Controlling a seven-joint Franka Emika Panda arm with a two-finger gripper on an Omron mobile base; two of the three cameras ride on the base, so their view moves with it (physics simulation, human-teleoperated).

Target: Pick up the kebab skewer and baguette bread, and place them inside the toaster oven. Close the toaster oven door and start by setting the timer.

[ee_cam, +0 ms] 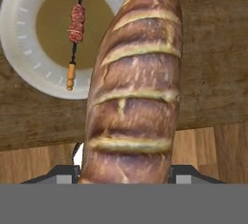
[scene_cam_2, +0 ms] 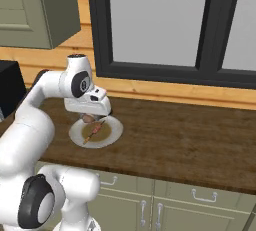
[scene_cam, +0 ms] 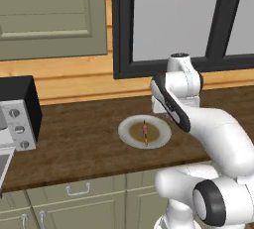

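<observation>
Bread (ee_cam: 133, 87) fills our hand view, clamped lengthwise in our gripper (scene_cam_2: 90, 118) above the plate (scene_cam: 130, 136). Our skewer (scene_cam: 145, 132) lies alone on that plate, on the wooden counter (scene_cam_2: 190, 140). We see the toaster oven (scene_cam: 20, 114) far left, well apart, with open counter between.

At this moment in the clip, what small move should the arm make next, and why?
Probably carry the load left toward the toaster oven. The hand view shows the baguette bread gripped in the gripper and lifted above the plate, where the kebab skewer lies. The oven sits at the counter's left end with its door apparently down, so the bread could go in first.
</observation>
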